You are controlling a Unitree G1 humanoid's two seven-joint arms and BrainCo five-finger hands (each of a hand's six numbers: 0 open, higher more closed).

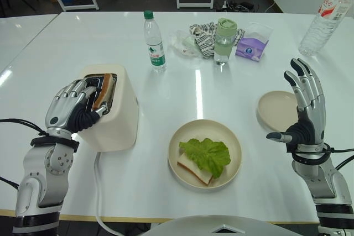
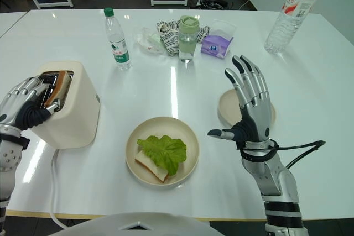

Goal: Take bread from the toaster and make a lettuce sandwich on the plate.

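Nearest the camera in the left eye view, one plate [image 1: 191, 132] is sitting on the white surface [image 1: 138, 175]. It is carrying one bottom slice [image 1: 191, 167] of bread with one lettuce leaf [image 1: 207, 156] lying over it. To its left, one toaster [image 1: 119, 120] is standing with one toast slice [image 1: 105, 89] poking up from its slot. The left hand [image 1: 69, 106] is resting on the toaster's top at the slot's left edge, its fingers extending beside the toast slice and the thumb tip pressing its near end.

In the right eye view, the right hand [image 2: 251, 117] is hanging upright to the right of the sandwich plate, its back toward the camera. Its fingers are spreading upward and the thumb is sticking out sideways toward that plate, holding nothing. Behind it a second plate [image 2: 228, 106] is lying bare, partly hidden by the hand. Farther back, two water bottles are standing: one small bottle [image 2: 118, 42] with a green cap behind the toaster, and one large bottle [image 2: 285, 17] at the far right. Between them, one green-lidded cup [image 2: 188, 40] is standing beside one striped cloth [image 2: 166, 31] and one purple tissue pack [image 2: 215, 45].
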